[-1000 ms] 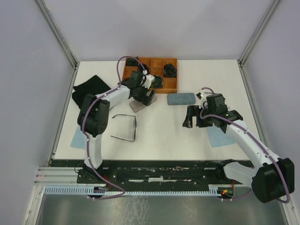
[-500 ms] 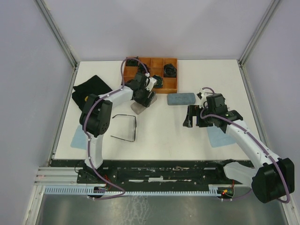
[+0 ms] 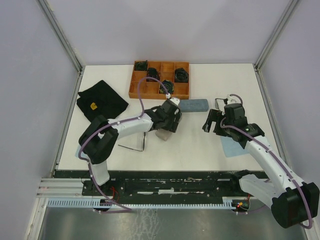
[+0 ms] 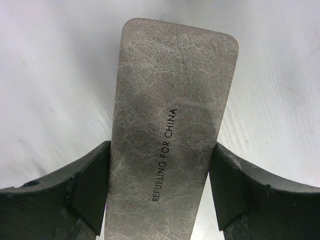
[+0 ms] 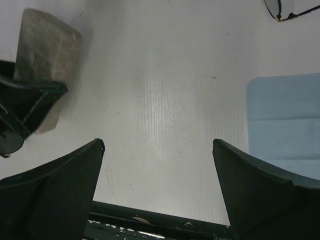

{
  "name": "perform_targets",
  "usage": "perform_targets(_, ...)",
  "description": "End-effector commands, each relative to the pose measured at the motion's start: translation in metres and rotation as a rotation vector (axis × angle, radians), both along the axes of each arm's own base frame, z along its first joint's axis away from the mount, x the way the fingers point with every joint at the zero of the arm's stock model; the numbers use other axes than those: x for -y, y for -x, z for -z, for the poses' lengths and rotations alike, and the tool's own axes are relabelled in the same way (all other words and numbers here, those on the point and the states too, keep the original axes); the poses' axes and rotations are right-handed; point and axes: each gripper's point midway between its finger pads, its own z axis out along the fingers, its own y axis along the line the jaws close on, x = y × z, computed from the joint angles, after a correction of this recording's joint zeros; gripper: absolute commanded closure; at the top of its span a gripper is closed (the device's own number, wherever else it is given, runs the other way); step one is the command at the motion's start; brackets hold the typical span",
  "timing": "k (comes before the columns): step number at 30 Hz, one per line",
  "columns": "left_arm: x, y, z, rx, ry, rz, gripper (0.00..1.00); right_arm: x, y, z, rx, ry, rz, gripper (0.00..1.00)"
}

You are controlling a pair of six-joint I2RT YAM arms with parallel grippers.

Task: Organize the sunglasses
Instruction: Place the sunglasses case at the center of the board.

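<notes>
At the middle of the white surface (image 3: pixel 190 145), the left claw (image 4: pixel 160 165) is clamped on a grey, leathery oblong case (image 4: pixel 172 90) with dark lettering. Its two fingers press against the case's long sides.

One pair of thin dark wire-framed sunglasses (image 3: pixel 132 148) lies open on the surface just beside the left arm, partly hidden under it. The second pair of wire-framed sunglasses (image 5: pixel 280 18) shows only at the top edge of the right wrist view, lying on the surface near the right claw (image 5: pixel 157 145). That claw is spread wide with nothing between its fingers, above bare surface beside a light blue cloth (image 5: pixel 285 120).

A blue oblong fabric case (image 3: pixel 194 105) lies between the two claws, just in front of a wooden compartment tray (image 3: pixel 137 85) holding small dark coiled bundles (image 3: pixel 180 74). A black cloth (image 3: pixel 101 100) lies at the left.
</notes>
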Motion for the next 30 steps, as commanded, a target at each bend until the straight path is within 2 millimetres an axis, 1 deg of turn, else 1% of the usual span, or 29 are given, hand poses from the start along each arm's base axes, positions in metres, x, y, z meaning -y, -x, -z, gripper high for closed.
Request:
perform_targets(1,0.027,0.012,-0.02,0.09,0.126,-0.21,0.62,0.014,-0.005,-0.001,0.023,0.021,0.119,0.01)
perform_targets(6,0.041,0.026,0.0,0.078,0.112,-0.248,0.58,0.016,-0.001,0.004,0.004,0.031,0.122,0.01)
perform_targets(9,0.045,0.029,0.011,0.061,0.095,-0.237,0.48,0.015,0.001,0.006,-0.005,0.037,0.111,0.01)
perform_targets(11,0.045,0.03,0.015,0.054,0.084,-0.231,0.38,0.014,0.002,0.007,-0.009,0.034,0.102,0.01)
perform_targets(13,0.045,0.03,0.019,0.045,0.068,-0.219,0.32,0.012,0.003,0.009,-0.015,0.026,0.092,0.01)
perform_targets(16,0.046,0.031,0.02,0.039,0.042,-0.195,0.18,0.008,0.004,0.008,-0.014,0.01,0.069,0.01)
perform_targets(18,0.048,0.032,0.015,0.036,0.04,-0.171,0.12,0.006,0.004,0.007,-0.009,0.004,0.058,0.01)
perform_targets(21,0.056,0.033,-0.001,0.031,0.056,-0.113,0.08,0.006,0.004,0.002,0.012,0.0,0.051,0.01)
perform_targets(25,0.058,0.037,-0.014,0.023,0.04,-0.061,0.06,0.008,0.005,-0.004,0.035,0.0,0.053,0.01)
perform_targets(27,0.057,0.038,-0.015,0.019,0.024,-0.047,0.07,0.009,0.006,-0.004,0.036,0.002,0.057,0.01)
perform_targets(30,0.05,0.039,-0.008,0.012,-0.015,-0.042,0.08,0.009,0.008,-0.003,0.029,0.003,0.06,0.01)
